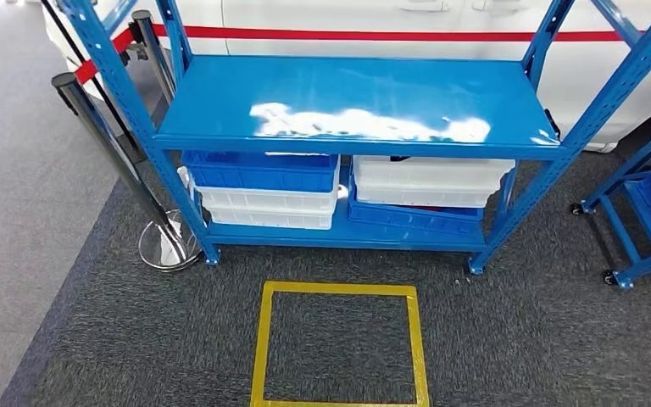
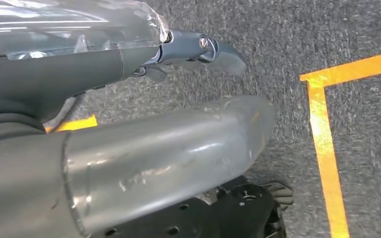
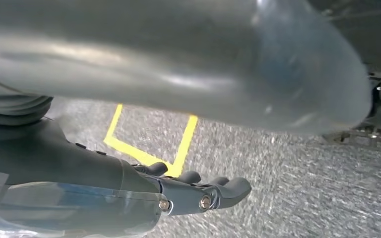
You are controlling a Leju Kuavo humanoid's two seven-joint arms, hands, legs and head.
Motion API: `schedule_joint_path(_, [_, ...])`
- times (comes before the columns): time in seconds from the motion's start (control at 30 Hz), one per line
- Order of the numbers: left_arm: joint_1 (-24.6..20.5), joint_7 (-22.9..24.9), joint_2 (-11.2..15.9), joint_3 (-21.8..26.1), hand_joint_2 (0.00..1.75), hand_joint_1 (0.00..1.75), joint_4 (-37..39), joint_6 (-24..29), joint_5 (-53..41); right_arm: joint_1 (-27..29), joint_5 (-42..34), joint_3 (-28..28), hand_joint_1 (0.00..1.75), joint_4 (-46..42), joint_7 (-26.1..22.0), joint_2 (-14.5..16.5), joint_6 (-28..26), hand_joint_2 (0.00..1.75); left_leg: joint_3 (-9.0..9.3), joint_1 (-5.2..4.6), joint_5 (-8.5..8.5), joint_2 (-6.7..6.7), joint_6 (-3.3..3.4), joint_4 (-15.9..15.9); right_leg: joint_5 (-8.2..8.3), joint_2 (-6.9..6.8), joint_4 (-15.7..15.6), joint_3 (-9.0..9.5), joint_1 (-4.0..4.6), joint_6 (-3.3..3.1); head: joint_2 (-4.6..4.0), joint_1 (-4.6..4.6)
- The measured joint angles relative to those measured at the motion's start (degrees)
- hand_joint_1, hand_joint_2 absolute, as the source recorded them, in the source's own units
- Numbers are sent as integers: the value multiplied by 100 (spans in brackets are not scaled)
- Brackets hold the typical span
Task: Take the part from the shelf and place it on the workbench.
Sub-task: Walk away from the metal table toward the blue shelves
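Head view: a blue metal shelf (image 1: 364, 102) stands on dark grey carpet (image 1: 517, 339), its upper deck bare and glossy with a white glare patch across the near half. On the lower deck sit stacked crates. At left, a blue crate (image 1: 258, 170) rests on top of two white crates (image 1: 267, 208). At right, a white crate (image 1: 428, 181) sits on a blue crate (image 1: 411, 219). What lies inside the crates cannot be told from this angle, so the part cannot be picked out.

A square of yellow tape (image 1: 339, 348) is marked on the carpet, near the shelf's front edge and roughly centred before it. Left of the shelf stands a black stanchion post (image 1: 102, 136) on a chrome round base (image 1: 167, 246), carrying a red belt (image 1: 102, 58). Behind the shelf is a white vehicle body with the red belt in front of it. A second blue frame on castors (image 1: 636, 212) stands at far right.

Left wrist view: the left robot hand (image 2: 198, 52) hangs over the carpet, fingers extended and holding nothing (a corner of orange-yellow tape shows beyond it).

Right wrist view: the right robot hand (image 3: 203, 191) likewise hangs above the carpet, dark fingers laid side by side and gently bent, nothing in them, with a corner of the yellow tape past it.
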Motion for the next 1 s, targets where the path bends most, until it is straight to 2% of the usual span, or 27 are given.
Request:
schedule_joint_path(0.07, [-19,0,2,-1,0,0,0,1,-1,-8,0,-2,0,0,0,4,0,0,30,-1,28,0,-68,79,-52,10,-51,90,-7,-72,1,-7])
schedule_joint_path(0.1, [-25,-1,3,-1,0,0,0,1,-1,-4,0,-4,0,0,-1,5,0,0,-34,0,68,9,-93,269,-84,9,-91,166,-21,-111,1,-14])
schedule_joint_path(0.17, [-37,-1,4,-1,0,0,0,1,-1,-4,0,-9,0,0,-1,7,-6,0,-395,17,20,27,-143,912,-164,-1,-151,327,-44,-169,1,-36])
schedule_joint_path(0.23, [-34,-1,3,-1,0,0,0,-1,-1,-13,0,-12,0,0,0,4,-9,0,-870,38,-317,32,-192,1546,-272,1,-168,459,-46,-190,1,-51])
schedule_joint_path(0.27, [-26,0,3,-1,0,0,0,-2,-1,-14,0,-13,0,0,0,4,-7,0,-1050,47,-494,32,-208,1694,-332,7,-170,531,-46,-189,1,-54])
schedule_joint_path(0.3, [-20,0,4,-1,0,0,0,-2,-1,-12,0,-13,0,0,0,4,-4,0,-1159,51,-575,33,-213,1683,-394,12,-170,612,-46,-183,1,-55])
schedule_joint_path(0.33, [-17,0,5,-1,0,0,0,-2,-1,-9,0,-14,0,0,0,5,-2,0,-1190,53,-492,34,-211,1500,-460,16,-170,701,-47,-172,1,-57])
schedule_joint_path(0.37, [-11,0,5,-1,0,0,0,-2,-1,-7,0,-15,0,0,0,7,-1,0,-1162,54,-242,36,-198,1184,-528,16,-171,790,-48,-158,1,-58])
schedule_joint_path(0.4, [-3,0,7,-1,0,0,0,-2,-1,-4,0,-16,0,1,0,8,0,0,-1124,51,123,43,-173,826,-593,16,-167,868,-45,-140,1,-58])
schedule_joint_path(0.43, [4,2,7,-1,0,0,0,-2,-1,-5,0,-17,0,1,0,9,1,0,-1088,39,404,52,-143,538,-652,24,-164,922,-39,-112,1,-60])
schedule_joint_path(0.47, [9,4,7,-1,0,0,0,-2,-1,-12,0,-17,0,2,1,9,1,0,-1059,24,601,59,-106,360,-702,32,-173,953,-33,-75,1,-62])
schedule_joint_path(0.5, [12,6,7,-1,0,0,0,-1,-1,-19,0,-19,0,2,1,10,1,0,-1055,11,683,62,-64,282,-727,40,-169,983,-26,-35,1,-64])
schedule_joint_path(0.57, [10,6,5,-1,0,0,0,0,-1,-37,0,-20,0,1,1,10,0,0,-966,13,659,49,21,227,-730,42,-145,1033,-22,42,1,-67])
schedule_joint_path(0.6, [9,4,3,-1,0,0,0,0,-1,-41,0,-21,0,0,0,9,0,0,-898,25,657,43,65,180,-711,35,-34,1020,-23,67,1,-59])
schedule_joint_path(0.63, [5,2,2,-1,0,0,0,-1,-1,-46,0,-21,0,0,0,9,-1,0,-815,36,644,40,102,140,-719,28,161,930,-26,89,1,-46])
schedule_joint_path(0.67, [-1,1,1,-1,0,0,0,-1,-1,-54,1,-21,0,0,-1,9,-1,0,-741,44,624,41,133,102,-775,21,454,761,-33,109,1,-34])
schedule_joint_path(0.73, [-11,0,2,0,0,0,0,-2,-1,-64,9,-21,0,0,-2,10,-3,0,-646,38,552,43,168,72,-1058,13,1119,279,-44,141,1,-15])
schedule_joint_path(0.77, [-13,2,2,1,0,0,0,-3,-1,-65,15,-20,0,0,-2,10,-3,0,-595,36,505,38,170,69,-1215,12,1337,65,-49,154,1,-15])
schedule_joint_path(0.8, [-10,7,2,1,0,0,0,-3,-2,-60,21,-20,0,0,-1,9,-3,0,-531,35,450,30,166,68,-1295,11,1407,-81,-51,162,1,-14])
schedule_joint_path(0.83, [-6,11,1,2,0,0,0,-4,-2,-54,27,-20,0,0,-1,8,-2,0,-453,34,390,22,156,67,-1246,11,1301,-141,-50,158,1,-13])
schedule_joint_path(0.87, [-1,16,0,1,0,0,0,-4,-3,-47,32,-20,0,0,0,5,-2,0,-364,33,325,17,143,66,-1054,10,1033,-124,-47,143,1,-12])
schedule_joint_path(0.93, [0,21,-5,0,0,0,0,-4,-5,-29,42,-21,0,0,0,-7,-2,0,-205,24,192,15,103,68,-443,8,354,-7,-17,74,1,-8])
schedule_joint_path(0.97, [-6,23,-9,-1,0,0,0,-4,-7,-27,44,-21,0,0,0,-13,-3,0,-152,16,128,13,73,68,-232,7,129,44,2,38,1,-4])
schedule_joint_path(1.0, [-15,25,-11,-1,0,0,0,-2,-9,-26,45,-21,0,0,0,-17,-3,0,-104,9,77,11,38,56,-105,9,19,75,20,5,1,-3])
